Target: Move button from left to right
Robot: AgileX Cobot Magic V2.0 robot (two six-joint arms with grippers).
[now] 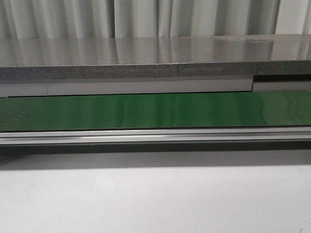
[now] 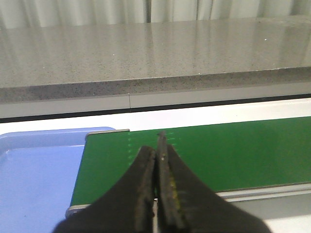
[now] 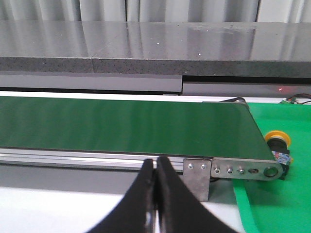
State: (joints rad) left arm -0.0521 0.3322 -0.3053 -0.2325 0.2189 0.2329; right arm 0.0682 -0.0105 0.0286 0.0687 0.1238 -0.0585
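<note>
Both pincers are sitting with fingers pressed together, gripping nothing: the left pincer (image 2: 158, 160) is hanging over the green belt (image 2: 218, 150) with one blue tray (image 2: 34, 170) beside it. The right pincer (image 3: 155, 167) is hovering before the belt's metal rail (image 3: 97, 158). One button (image 3: 278, 145) is lying well off to its side on a green tray (image 3: 272, 204), just past the belt's end; its small marks are too tiny to read.

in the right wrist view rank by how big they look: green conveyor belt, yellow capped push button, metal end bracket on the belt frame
1. Green conveyor belt, largest by far.
2. Silver metal end bracket.
3. Yellow-capped push button, smallest; partly hidden behind the belt's end, so its full size is unsure.
</note>
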